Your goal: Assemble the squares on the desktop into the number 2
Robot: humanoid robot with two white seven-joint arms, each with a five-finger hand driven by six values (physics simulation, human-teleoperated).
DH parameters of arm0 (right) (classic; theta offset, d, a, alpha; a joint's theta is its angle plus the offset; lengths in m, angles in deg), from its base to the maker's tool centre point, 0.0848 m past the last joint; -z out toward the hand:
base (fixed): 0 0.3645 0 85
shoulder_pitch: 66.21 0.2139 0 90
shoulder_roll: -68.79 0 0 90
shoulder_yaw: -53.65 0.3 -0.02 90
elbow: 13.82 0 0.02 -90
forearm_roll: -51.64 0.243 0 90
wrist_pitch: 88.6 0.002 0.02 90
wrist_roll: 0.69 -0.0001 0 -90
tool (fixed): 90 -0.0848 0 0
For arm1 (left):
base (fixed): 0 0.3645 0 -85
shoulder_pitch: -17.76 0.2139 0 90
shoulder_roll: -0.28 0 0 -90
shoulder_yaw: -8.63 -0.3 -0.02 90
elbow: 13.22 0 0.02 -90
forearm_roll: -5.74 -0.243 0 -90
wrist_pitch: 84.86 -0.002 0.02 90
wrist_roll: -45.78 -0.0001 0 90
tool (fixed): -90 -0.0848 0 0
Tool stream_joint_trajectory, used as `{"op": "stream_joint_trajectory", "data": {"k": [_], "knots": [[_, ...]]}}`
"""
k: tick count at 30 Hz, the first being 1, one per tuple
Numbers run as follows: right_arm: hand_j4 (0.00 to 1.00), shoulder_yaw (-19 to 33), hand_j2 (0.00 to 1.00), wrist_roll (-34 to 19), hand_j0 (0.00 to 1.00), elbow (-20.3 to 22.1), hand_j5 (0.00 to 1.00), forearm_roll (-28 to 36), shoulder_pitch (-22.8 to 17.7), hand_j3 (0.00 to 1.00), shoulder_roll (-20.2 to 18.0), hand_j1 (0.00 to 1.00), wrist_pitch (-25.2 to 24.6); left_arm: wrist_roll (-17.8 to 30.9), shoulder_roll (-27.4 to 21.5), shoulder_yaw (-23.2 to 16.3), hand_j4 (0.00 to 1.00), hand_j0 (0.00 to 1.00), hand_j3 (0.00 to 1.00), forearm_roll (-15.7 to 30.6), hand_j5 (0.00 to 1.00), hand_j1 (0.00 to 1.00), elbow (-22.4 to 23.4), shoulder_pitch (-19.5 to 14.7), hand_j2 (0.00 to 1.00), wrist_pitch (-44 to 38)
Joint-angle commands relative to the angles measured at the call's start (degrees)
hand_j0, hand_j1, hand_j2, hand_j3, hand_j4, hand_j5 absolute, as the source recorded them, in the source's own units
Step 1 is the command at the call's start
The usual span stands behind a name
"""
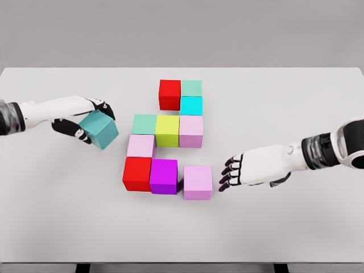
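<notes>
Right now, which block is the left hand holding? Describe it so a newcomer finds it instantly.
Start at the cluster of coloured blocks in the middle of the white table, then look left of it. There the left hand grips a teal block, lifted and tilted. It sits apart from the cluster, touching no other block.

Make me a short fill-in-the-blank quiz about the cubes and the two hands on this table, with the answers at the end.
1. The left hand grips a ____ cube, lifted and tilted beside the figure.
2. The right hand holds nothing; its fingers are ____.
3. The bottom row reads red cube, ____ cube, then a pink cube set slightly apart.
4. The top row's left cube is ____.

Answers: teal; open; magenta; red
</notes>
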Motion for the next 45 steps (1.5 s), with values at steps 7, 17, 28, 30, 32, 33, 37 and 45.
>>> {"op": "stream_joint_trajectory", "data": {"k": [7,17,28,30,32,33,37,45], "knots": [[1.00,-0.6,1.00,0.0,1.00,0.0,1.00,0.5,0.1,1.00,2.8,1.00,-0.1,0.0,4.4,0.0,0.33,0.33,0.33,0.0,0.33,0.33,5.9,-2.5,0.33,-1.7],[1.00,-0.1,1.00,0.0,1.00,-0.1,1.00,1.2,0.4,1.00,3.9,1.00,-0.1,0.0,10.7,-0.1,0.32,0.32,0.32,-0.3,0.32,0.32,14.5,-6.9,0.32,-1.8],[1.00,0.9,1.00,0.0,1.00,-0.4,1.00,1.3,0.4,1.00,3.8,1.00,-0.1,0.0,15.4,-0.1,0.32,0.32,0.32,-0.3,0.32,0.32,22.8,-11.4,0.32,-1.9],[1.00,1.0,1.00,0.0,1.00,-0.6,1.00,1.3,0.4,1.00,3.9,1.00,-0.1,0.0,16.3,-0.1,0.32,0.32,0.32,-0.3,0.32,0.32,23.7,-12.2,0.32,-3.8],[1.00,1.4,1.00,0.0,1.00,-0.6,1.00,1.3,0.4,1.00,3.8,1.00,-0.1,0.0,16.6,-0.1,0.32,0.32,0.32,-0.3,0.32,0.32,23.9,-12.7,0.32,-4.2],[1.00,1.4,1.00,0.0,1.00,-0.7,1.00,1.3,0.4,1.00,3.8,1.00,-0.1,0.0,17.1,0.0,0.32,0.32,0.32,-0.3,0.32,0.32,24.5,-13.0,0.32,-4.2],[1.00,1.7,1.00,0.0,1.00,-0.8,1.00,1.1,0.4,1.00,3.9,1.00,-0.1,0.0,19.8,-0.1,0.32,0.32,0.32,-0.3,0.32,0.32,28.6,-14.9,0.32,-4.2],[1.00,1.8,1.00,0.0,1.00,-2.5,1.00,0.6,0.4,1.00,3.9,1.00,-0.1,0.0,23.0,0.0,0.32,0.32,0.32,-0.3,0.32,0.32,31.1,-16.9,0.32,-9.3]]}}
